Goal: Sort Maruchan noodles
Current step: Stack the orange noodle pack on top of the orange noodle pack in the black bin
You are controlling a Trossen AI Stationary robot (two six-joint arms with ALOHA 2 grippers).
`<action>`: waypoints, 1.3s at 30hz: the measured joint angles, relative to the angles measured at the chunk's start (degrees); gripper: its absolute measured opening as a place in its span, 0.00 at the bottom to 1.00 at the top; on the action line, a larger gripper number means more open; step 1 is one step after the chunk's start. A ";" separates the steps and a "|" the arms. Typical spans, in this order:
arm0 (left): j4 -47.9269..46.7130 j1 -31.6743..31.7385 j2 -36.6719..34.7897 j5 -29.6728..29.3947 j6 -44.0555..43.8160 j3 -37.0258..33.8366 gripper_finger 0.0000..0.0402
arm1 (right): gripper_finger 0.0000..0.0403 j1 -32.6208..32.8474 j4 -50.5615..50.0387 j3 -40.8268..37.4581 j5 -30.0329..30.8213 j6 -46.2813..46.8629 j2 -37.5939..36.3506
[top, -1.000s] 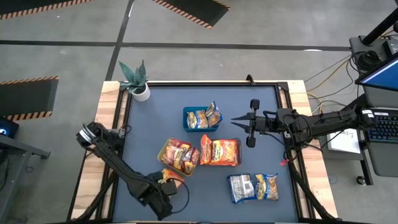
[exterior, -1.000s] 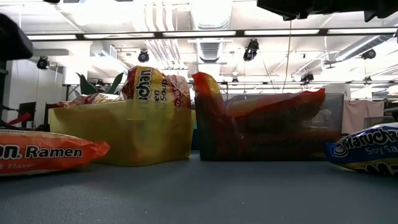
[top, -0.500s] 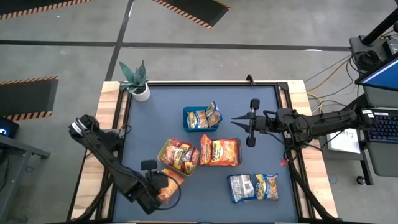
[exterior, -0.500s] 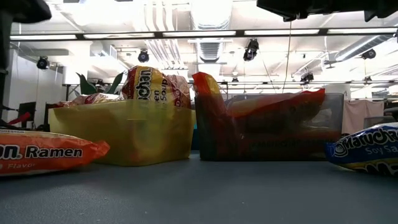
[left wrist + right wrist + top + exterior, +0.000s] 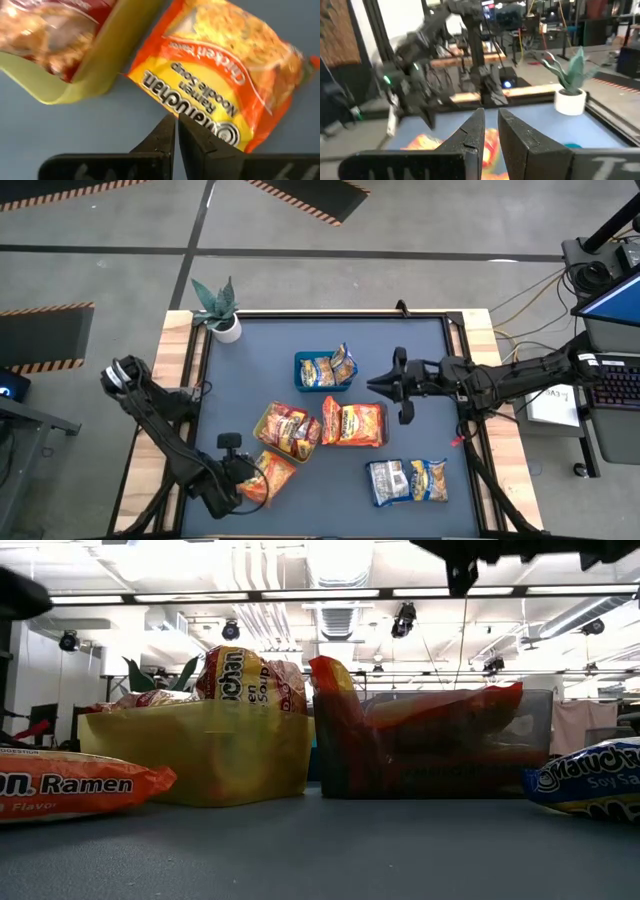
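Observation:
One orange Maruchan noodle packet (image 5: 270, 476) (image 5: 225, 75) (image 5: 70, 790) lies flat on the table near the front left, beside the yellow-green tray (image 5: 262, 420) (image 5: 100, 75). My left gripper (image 5: 247, 473) (image 5: 175, 120) is shut, slanting down, its tips at that packet's left edge. My right gripper (image 5: 372, 385) (image 5: 490, 120) hangs level and shut, holding nothing, above the table's right middle, beside the blue tray (image 5: 300, 370). Red packets fill the yellow-green tray, and orange ones fill the black tray (image 5: 326, 423) (image 5: 450, 755). Two blue-and-yellow packets (image 5: 408, 480) lie at the front right. My left gripper's shut fingertips (image 5: 170, 127) stand at the printed end of the orange packet (image 5: 165, 97), coming slanting down from the table's left. Whether they touch it I cannot tell. The packet lies flat on the table.
A potted plant (image 5: 218, 310) stands at the far left corner. The blue tray holds several packets. A raised frame (image 5: 330, 313) runs around the table. Bare mat shows along the far edge and at the front middle (image 5: 330, 490).
My left arm has swung toward the table's left edge, carrying its gripper off the orange packet to that packet's left side. The packet has stayed flat where it was. My right gripper has rolled about its own pointing line without shifting place.

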 joint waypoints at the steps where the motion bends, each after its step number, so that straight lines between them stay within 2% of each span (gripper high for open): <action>1: 1.44 -0.40 -0.57 -0.03 0.40 -1.30 0.02 | 0.11 0.12 0.12 1.01 0.00 1.40 0.51; 5: 7.39 -2.07 -2.08 -3.38 0.80 -6.00 0.00 | 0.11 1.53 -1.09 6.72 -0.01 5.23 4.31; 10: 12.86 -2.95 -2.32 -5.36 0.86 -9.90 0.00 | 0.11 5.11 -9.95 16.13 -0.06 7.89 10.94; 21: 12.71 -9.01 -1.88 -5.30 0.98 -9.66 0.00 | 0.11 13.29 -29.46 32.80 0.01 26.21 27.81; 26: 12.71 -11.50 -1.79 -5.57 0.92 -9.76 0.00 | 0.11 16.90 -30.51 37.12 0.06 34.60 35.85; 30: 14.17 -12.13 -1.79 -8.20 1.68 -11.03 0.00 | 0.11 18.64 -30.86 39.38 0.02 38.20 42.08; 39: 26.08 -12.63 -1.77 -9.83 6.24 -16.43 0.00 | 0.11 21.44 -32.13 45.80 0.07 45.84 55.58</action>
